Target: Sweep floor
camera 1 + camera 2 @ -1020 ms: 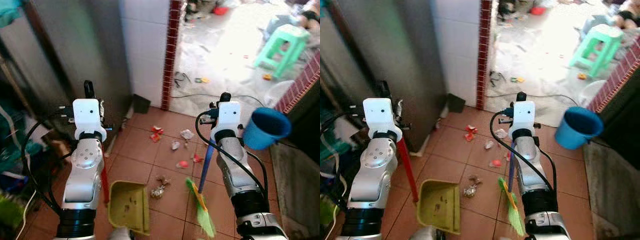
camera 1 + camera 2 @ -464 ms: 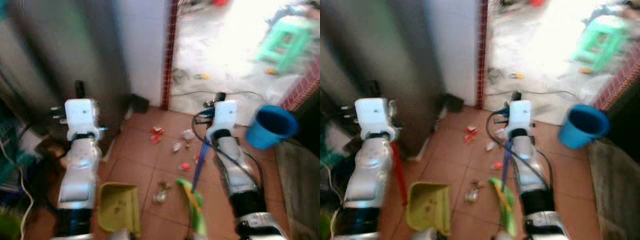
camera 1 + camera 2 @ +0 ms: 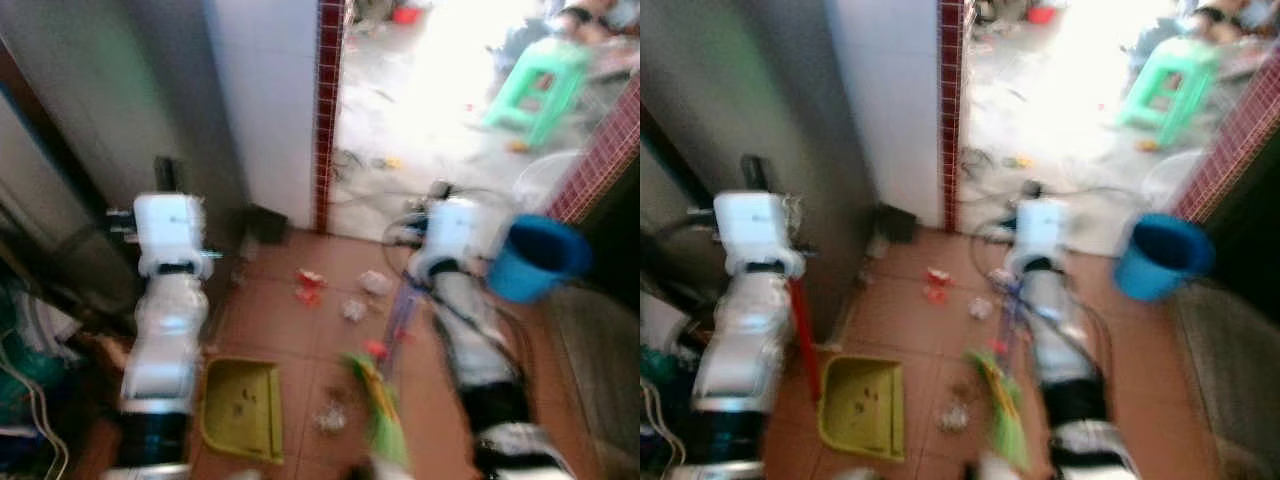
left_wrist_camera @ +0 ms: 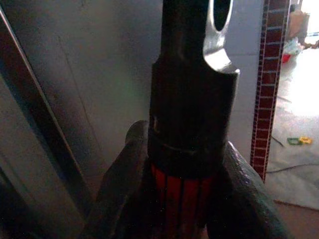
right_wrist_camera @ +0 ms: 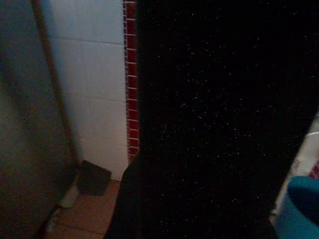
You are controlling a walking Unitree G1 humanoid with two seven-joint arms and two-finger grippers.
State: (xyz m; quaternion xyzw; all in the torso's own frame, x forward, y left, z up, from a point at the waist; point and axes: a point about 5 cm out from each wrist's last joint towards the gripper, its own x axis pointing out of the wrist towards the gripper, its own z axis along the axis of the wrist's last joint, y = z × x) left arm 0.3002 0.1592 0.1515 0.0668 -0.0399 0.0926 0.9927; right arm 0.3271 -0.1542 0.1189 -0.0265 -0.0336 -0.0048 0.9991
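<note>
Left eye view, blurred: on the left the silver left arm stands over a yellow-green dustpan (image 3: 242, 407) that rests on the terracotta tiled floor (image 3: 270, 310), its red handle (image 3: 805, 338) rising beside the arm. In the left wrist view the left pincer (image 4: 187, 184) is closed on that handle, one black finger on each side of the red shaft, with the handle's black end cap (image 4: 194, 94) sticking out past them. Ahead of the dustpan, scraps of litter (image 3: 330, 295), red and white, lie scattered on the tiles, and a crumpled piece (image 3: 330, 415) lies just beside the pan's right edge. Right of that, the broom (image 3: 385, 425) with green bristles touches the floor, its blue shaft (image 3: 400, 315) running up to the right arm. The right pincer (image 3: 440, 200) sits at the top of that shaft; the right wrist view is mostly black, so I cannot tell whether its fingers are closed. Further right a blue bucket (image 3: 540, 255) stands by a brick wall, and a green stool (image 3: 535, 85) stands on the bright floor beyond the doorway.
</note>
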